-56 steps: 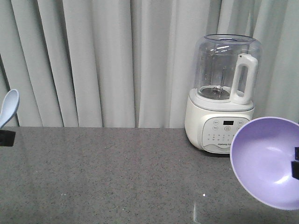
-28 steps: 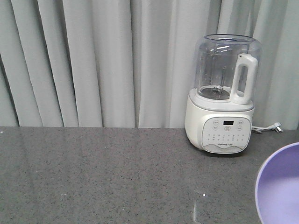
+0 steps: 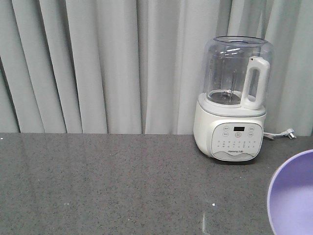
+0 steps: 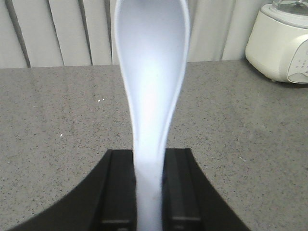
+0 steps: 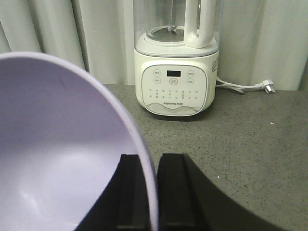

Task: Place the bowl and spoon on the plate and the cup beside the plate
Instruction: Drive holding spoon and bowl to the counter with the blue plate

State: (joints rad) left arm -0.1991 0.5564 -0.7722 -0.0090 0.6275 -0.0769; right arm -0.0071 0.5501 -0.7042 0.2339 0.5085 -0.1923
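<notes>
My left gripper (image 4: 149,192) is shut on the handle of the pale blue spoon (image 4: 150,77), which stands upright with its scoop pointing away, above the grey counter. The lavender bowl (image 5: 62,144) fills the left of the right wrist view; my right gripper (image 5: 153,192) is shut on its rim, one finger inside and one outside. In the front view only an edge of the bowl (image 3: 293,196) shows at the lower right corner. Neither gripper shows in the front view. The plate and the cup are out of view.
A white blender (image 3: 234,98) with a clear jug stands at the back right of the grey speckled counter (image 3: 122,181), its cord and plug (image 5: 260,87) lying to its right. Grey curtains (image 3: 98,63) hang behind the counter.
The spoon left the front view's left edge earlier. The bowl moved toward the lower right corner, then held still over the last half second.
</notes>
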